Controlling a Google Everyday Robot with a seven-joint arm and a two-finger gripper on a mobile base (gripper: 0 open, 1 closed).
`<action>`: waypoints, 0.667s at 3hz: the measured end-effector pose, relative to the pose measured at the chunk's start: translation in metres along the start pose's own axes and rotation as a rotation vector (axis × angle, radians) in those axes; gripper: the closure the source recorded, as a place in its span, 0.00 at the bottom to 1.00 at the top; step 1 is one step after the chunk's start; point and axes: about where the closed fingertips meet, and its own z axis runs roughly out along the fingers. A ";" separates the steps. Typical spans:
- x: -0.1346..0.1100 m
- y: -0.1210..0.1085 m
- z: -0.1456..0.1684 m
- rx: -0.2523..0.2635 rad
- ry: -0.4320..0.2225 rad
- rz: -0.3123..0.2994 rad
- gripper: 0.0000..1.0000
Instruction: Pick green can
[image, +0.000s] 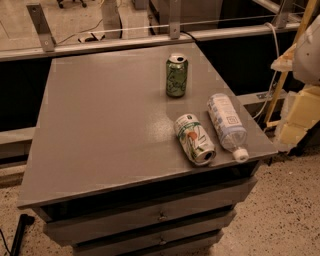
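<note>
The green can (176, 76) stands upright on the grey cabinet top (100, 125), toward the back right. It is green with pale swirly markings and a silver top. My gripper is in view. A pale rounded shape (306, 57) at the right edge may be part of my arm, well to the right of the can.
A white can with green stripes and a red-orange mark (194, 138) lies on its side near the front right. A clear plastic bottle with a white cap (227, 126) lies beside it. My gripper's yellowish fingers hang right of the cabinet. A rail (150, 41) runs behind.
</note>
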 end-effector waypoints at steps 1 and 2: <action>0.000 0.000 0.000 0.000 0.000 0.000 0.00; -0.017 -0.043 0.016 0.034 -0.044 -0.010 0.00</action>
